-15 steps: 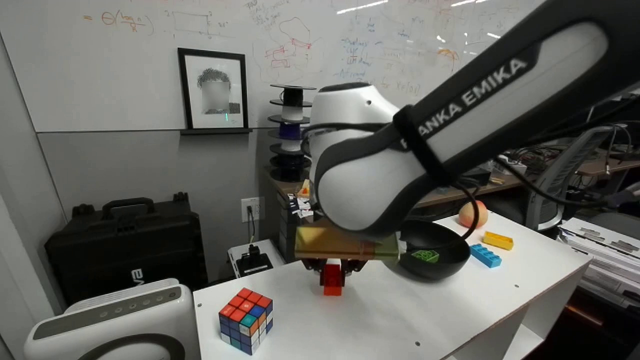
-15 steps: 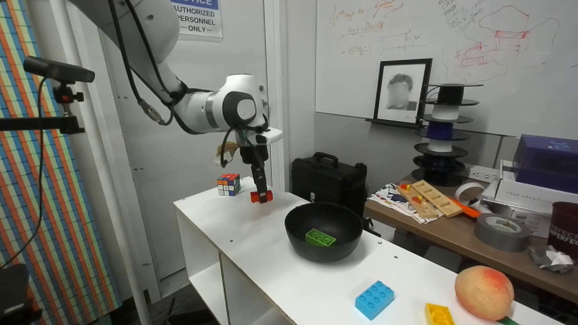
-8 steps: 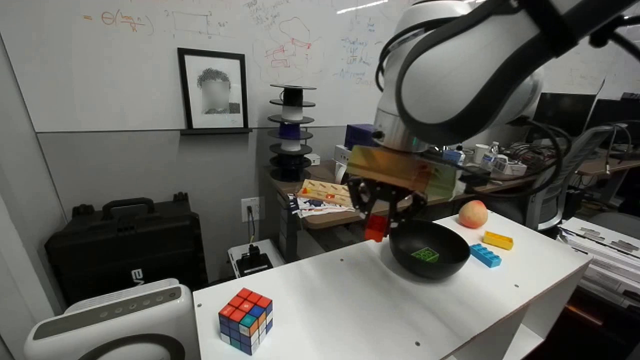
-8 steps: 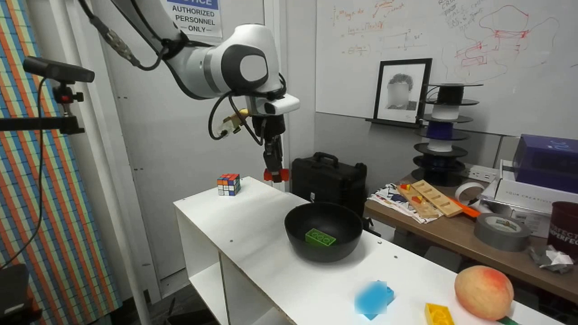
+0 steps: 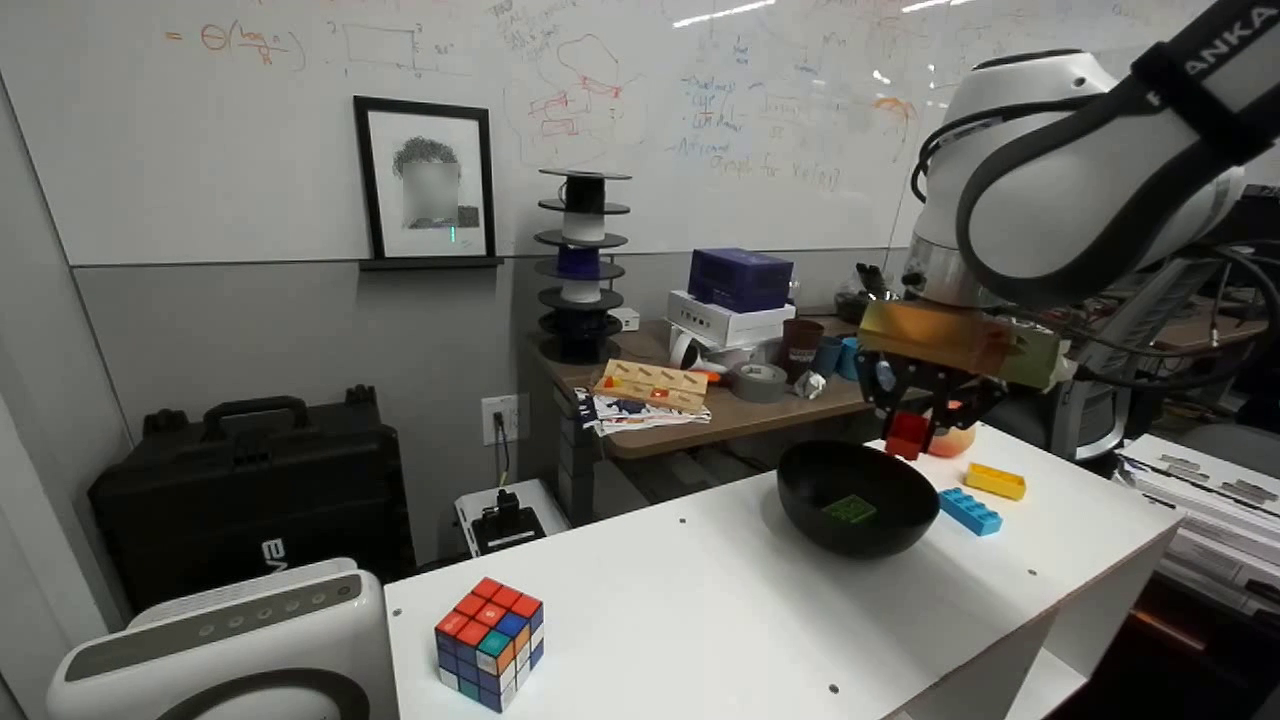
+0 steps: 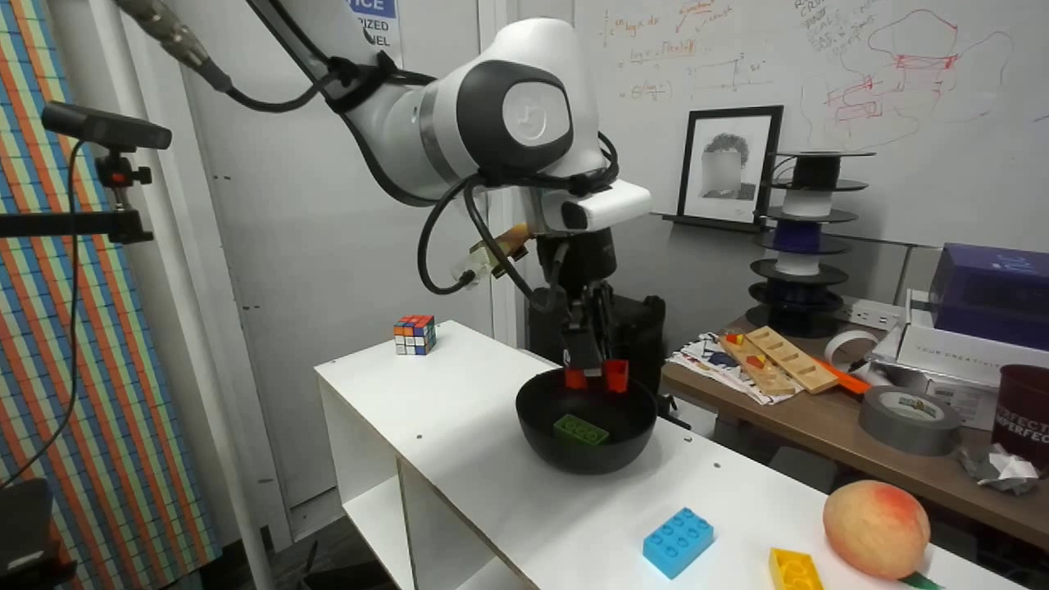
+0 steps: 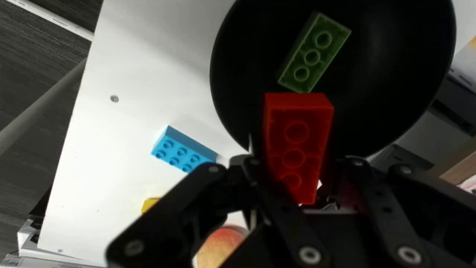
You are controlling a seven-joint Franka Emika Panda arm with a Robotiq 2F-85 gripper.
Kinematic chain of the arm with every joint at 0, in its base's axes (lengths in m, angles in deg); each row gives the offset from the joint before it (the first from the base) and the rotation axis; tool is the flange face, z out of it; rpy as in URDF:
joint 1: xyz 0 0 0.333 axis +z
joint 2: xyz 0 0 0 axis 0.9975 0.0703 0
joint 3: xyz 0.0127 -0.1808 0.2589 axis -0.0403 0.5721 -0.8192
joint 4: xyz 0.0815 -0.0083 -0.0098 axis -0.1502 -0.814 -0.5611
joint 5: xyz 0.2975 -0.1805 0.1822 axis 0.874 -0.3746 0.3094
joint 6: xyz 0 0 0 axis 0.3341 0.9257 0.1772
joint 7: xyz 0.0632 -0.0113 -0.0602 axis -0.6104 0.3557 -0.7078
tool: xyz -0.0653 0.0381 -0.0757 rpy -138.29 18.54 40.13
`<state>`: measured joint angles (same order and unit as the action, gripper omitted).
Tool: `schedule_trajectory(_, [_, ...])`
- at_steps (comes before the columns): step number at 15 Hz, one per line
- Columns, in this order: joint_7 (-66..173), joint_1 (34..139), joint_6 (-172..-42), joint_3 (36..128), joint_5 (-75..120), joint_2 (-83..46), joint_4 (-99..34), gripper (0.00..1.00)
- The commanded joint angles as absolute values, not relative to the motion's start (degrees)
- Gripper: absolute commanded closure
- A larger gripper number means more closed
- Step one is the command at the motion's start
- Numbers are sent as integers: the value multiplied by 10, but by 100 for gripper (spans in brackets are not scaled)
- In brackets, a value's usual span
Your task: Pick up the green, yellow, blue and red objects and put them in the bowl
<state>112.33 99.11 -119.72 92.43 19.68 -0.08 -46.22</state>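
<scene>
Pinching the red block (image 7: 297, 147) near the bowl (image 6: 578, 457), the gripper (image 5: 908, 433) below an arm (image 5: 1085, 195) lettered "ANKA".

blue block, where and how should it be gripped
I'd pinch the blue block across its narrow width, midway along the two long sides, coming straight down: it is oblong and lies flat, studs up, apart from the bowl and the yellow block. The tool holds the red block, so release that first.
</scene>
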Motion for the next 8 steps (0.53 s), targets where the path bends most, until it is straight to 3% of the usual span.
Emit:
schedule_trajectory(1, [1149, 991, -1234, 927, 185, -10, -469, 32])
schedule_trajectory(5, [1128, 975, -1282, 892, 222, -49, -500, 0])
schedule_trajectory(8, [1102, 957, -1307, 865, 254, -83, -537, 0])
